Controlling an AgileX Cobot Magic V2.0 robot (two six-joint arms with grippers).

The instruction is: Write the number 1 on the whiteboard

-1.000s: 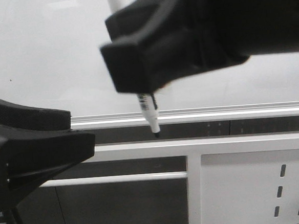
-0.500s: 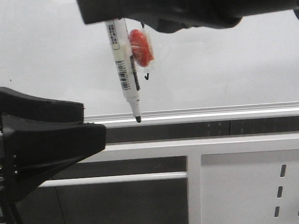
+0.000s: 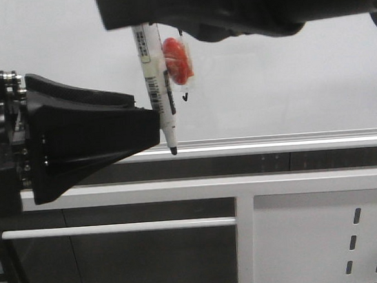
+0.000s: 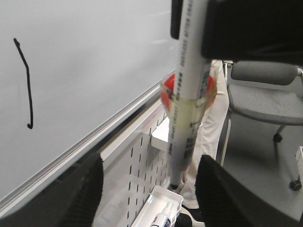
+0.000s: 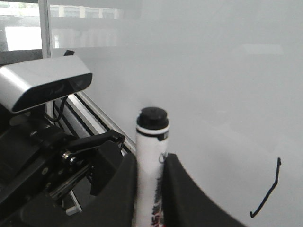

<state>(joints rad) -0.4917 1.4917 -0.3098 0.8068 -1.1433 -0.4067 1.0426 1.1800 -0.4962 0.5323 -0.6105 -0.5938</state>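
Left gripper (image 4: 147, 189) hangs spread, holding nothing, just beside the marker (image 3: 157, 85), prob. ready to take it. Right gripper (image 5: 149, 189) pinches the marker tip-down, off the whiteboard (image 3: 287, 76), since the number 1 (image 4: 26, 85) looks already drawn there.

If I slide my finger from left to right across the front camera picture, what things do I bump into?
Left pincer → marker → red sticker blob → the slotted white panel low on the right.
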